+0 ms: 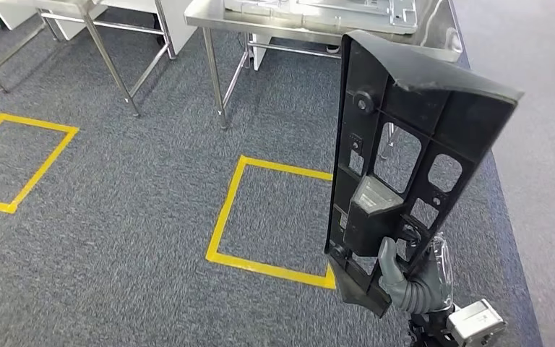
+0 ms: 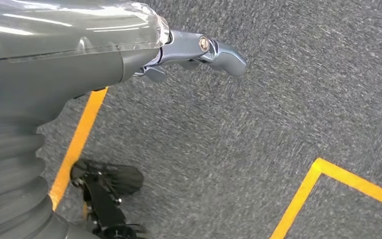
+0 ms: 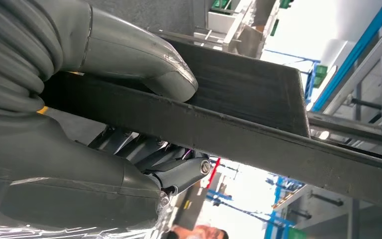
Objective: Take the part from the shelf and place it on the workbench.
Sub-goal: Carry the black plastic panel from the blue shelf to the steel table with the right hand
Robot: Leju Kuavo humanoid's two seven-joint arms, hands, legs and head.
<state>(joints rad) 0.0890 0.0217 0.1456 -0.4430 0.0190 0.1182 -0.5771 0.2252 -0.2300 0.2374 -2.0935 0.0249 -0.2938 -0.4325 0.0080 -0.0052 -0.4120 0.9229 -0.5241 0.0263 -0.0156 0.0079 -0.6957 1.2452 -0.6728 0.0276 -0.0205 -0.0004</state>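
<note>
Your right robot hand (image 1: pixel 412 278) pinches the flat black plastic part with cut-outs (image 1: pixel 397 166) at its lower end, upright, so it clears the carpet; the steel worktop (image 1: pixel 433 36) waits ahead; the left robot hand (image 2: pixel 199 50) carries nothing, fingers apart

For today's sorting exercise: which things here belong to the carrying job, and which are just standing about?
Belongs to the job:
- black part
- right hand holding it near its lower end
- steel workbench ahead

Standing about:
- yellow floor squares
- second metal table
- left hand, hanging over the carpet

Black part (image 1: pixel 397 166), grey hand (image 1: pixel 412 285), yellow floor tape (image 1: pixel 224 217), speckled grey carpet (image 1: pixel 137 181)
</note>
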